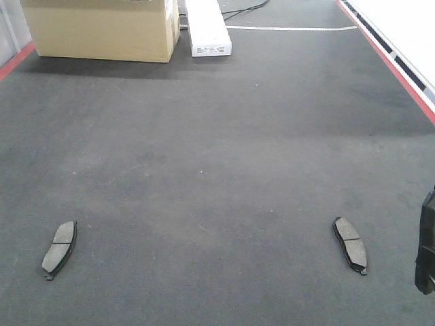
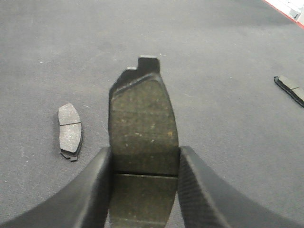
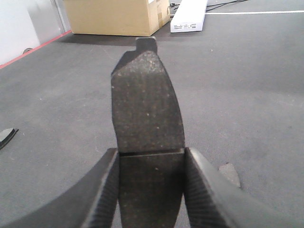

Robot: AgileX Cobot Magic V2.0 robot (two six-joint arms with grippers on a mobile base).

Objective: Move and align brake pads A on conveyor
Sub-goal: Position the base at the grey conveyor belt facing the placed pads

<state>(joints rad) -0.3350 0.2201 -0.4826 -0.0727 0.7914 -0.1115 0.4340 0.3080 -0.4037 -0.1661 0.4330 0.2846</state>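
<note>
Left wrist view: the left gripper (image 2: 145, 190) is clamping one brake pad (image 2: 142, 128) between its two dark fingers (image 2: 92, 190), with the pad's grooved middle sitting level with the fingertips and its tabbed end projecting toward the upper centre of the frame. A second brake pad (image 2: 70, 130) is lying flat on the conveyor (image 2: 213, 47) at the left centre, near the held pad but not touching it. Another pad (image 2: 290, 89) is showing at the right edge, well apart.

Right wrist view: the right gripper (image 3: 151, 190) is likewise gripping a brake pad (image 3: 147, 107) across its groove, tab end pointing up the frame. A pad end (image 3: 7, 136) is showing at the left edge.

Exterior front-facing view: two pads are lying on the belt, one at the lower left (image 1: 60, 248) and one at the lower right (image 1: 350, 244), well apart, with a wide bare stretch of belt between them. A dark part of the right arm (image 1: 426, 244) is entering at the right edge. A cardboard box (image 1: 102, 28) and a white box (image 1: 207, 27) are standing at the upper left, far from both pads. Red edge strips (image 1: 387, 61) are bordering the belt at the upper right and upper left.
</note>
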